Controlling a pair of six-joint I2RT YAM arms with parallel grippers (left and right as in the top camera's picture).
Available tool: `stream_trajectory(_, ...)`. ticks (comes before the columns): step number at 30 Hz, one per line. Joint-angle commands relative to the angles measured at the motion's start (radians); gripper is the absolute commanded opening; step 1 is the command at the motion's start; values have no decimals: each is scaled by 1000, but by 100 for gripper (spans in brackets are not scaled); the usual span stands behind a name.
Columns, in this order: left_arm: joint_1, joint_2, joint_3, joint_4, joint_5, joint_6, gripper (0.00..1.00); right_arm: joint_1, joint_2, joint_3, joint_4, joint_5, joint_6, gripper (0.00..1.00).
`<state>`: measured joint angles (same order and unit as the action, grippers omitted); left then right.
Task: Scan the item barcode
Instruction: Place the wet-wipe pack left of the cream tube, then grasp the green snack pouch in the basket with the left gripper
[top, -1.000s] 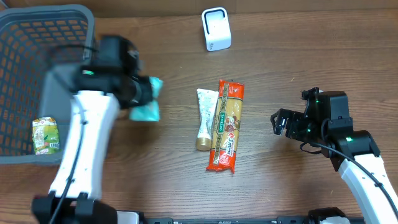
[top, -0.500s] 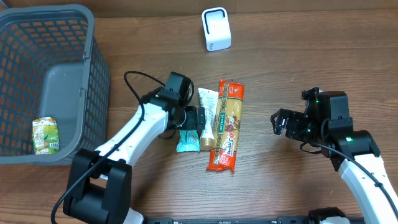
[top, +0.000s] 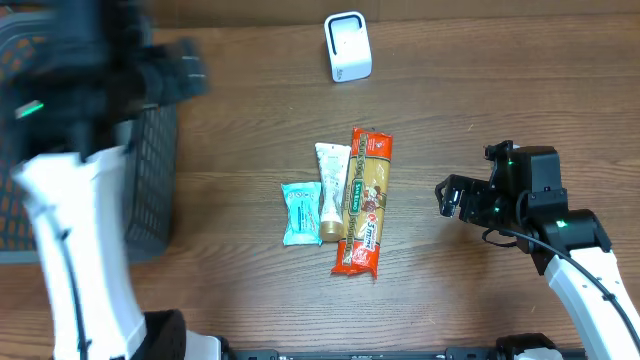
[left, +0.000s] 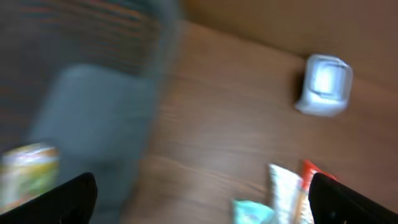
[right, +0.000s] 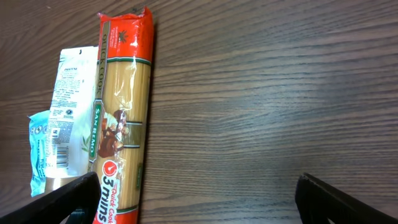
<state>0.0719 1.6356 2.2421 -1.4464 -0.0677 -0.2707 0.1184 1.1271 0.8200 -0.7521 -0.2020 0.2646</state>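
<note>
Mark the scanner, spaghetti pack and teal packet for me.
white scanner (top: 348, 46), overhead view, middle of its body
spaghetti pack (top: 365, 200), overhead view, middle of the printed label
teal packet (top: 299, 213), overhead view, centre of the wrapper

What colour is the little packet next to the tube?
Teal. The packet shows best in the overhead view.

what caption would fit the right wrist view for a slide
Open right gripper faces a spaghetti pack, white tube and teal packet on the wooden table.
</note>
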Motion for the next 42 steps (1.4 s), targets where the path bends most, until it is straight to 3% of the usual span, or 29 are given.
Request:
stream_trajectory(1, 181, 12, 22, -103, -151, 30, 100, -2, -3, 23, 5, -2, -11, 100)
stream_trajectory(6, 427, 15, -139, -117, -154, -3, 100, -2, -3, 23, 5, -2, -11, 100)
stream_trajectory(8, 495, 14, -227, -56, -134, -5, 90, -2, -3, 23, 5, -2, -11, 100)
stream_trajectory(12, 517, 11, -413, 130, -138, 48, 89, -2, -3, 23, 5, -2, -11, 100)
stream_trajectory(19, 498, 12, -799, 441, -117, 280, 92, -2, -3, 23, 5, -2, -11, 100)
stream_trajectory(22, 510, 12, -904, 523, -120, 344, 100, -2, -3, 23, 5, -2, -11, 100)
stream_trajectory(26, 532, 12, -983, 637, -116, 401, 100, -2, -3, 23, 5, -2, -11, 100)
stream_trajectory(34, 557, 16, -1097, 893, -116, 653, 100, -2, -3, 23, 5, -2, -11, 100)
stream_trajectory(42, 633, 109, -1136, 957, -148, 591, 100, -2, -3, 23, 5, -2, -11, 100)
